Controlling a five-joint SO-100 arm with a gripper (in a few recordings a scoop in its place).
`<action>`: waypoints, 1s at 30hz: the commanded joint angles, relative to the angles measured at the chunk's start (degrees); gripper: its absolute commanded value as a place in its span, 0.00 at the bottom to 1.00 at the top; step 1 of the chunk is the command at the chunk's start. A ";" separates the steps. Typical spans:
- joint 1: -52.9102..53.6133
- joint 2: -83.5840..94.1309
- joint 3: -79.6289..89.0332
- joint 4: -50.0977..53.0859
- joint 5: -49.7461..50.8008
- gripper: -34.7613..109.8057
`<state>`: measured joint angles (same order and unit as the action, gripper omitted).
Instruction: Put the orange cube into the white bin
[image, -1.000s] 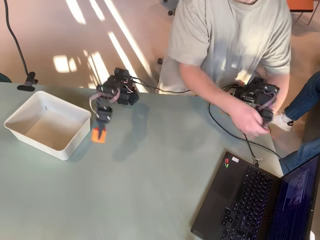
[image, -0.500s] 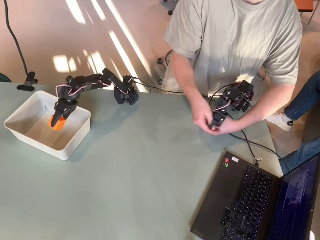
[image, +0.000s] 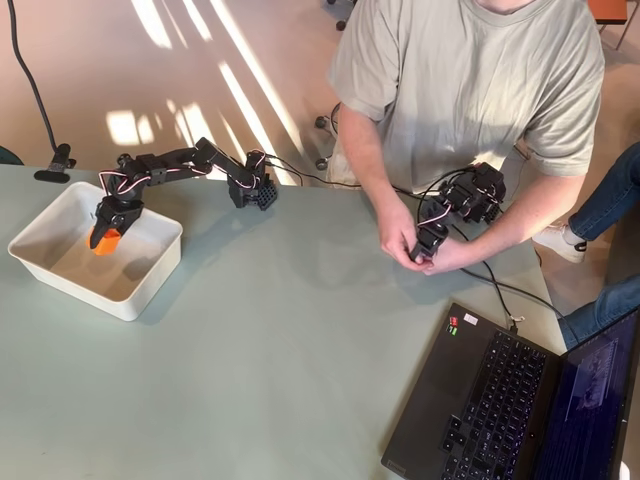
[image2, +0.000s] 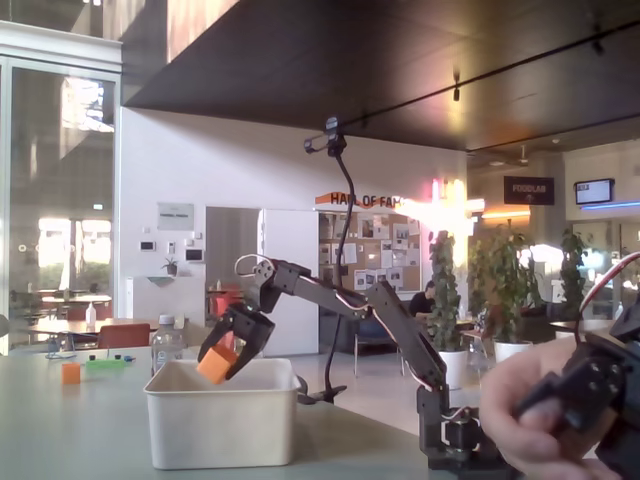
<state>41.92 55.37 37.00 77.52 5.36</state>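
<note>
The white bin (image: 140, 297) sits at the table's left in the overhead view, and in the fixed view its wall (image2: 222, 430) faces the camera. My black arm reaches out over it. The gripper (image: 104, 240) is shut on the orange cube (image: 106, 241) and hangs above the bin's inside. In the fixed view the gripper (image2: 222, 362) holds the orange cube (image2: 216, 364) at about rim height, tilted, between both fingers.
A person sits behind the table's far edge with hands (image: 400, 230) on a second black arm. A laptop (image: 520, 410) lies at the front right. A cable (image: 470, 265) runs across the right side. The arm's base (image: 255, 190) stands at the far edge.
The gripper carried the cube from beside the bin's right wall leftward over the bin, then a little further left and toward the far side. The arm stretched out.
</note>
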 joint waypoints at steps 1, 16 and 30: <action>-0.53 0.53 -1.58 -0.70 0.79 0.51; -10.37 16.70 -2.37 -0.53 1.49 0.91; -42.63 50.01 -1.58 12.92 19.60 0.91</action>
<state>2.55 97.82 36.56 87.45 24.26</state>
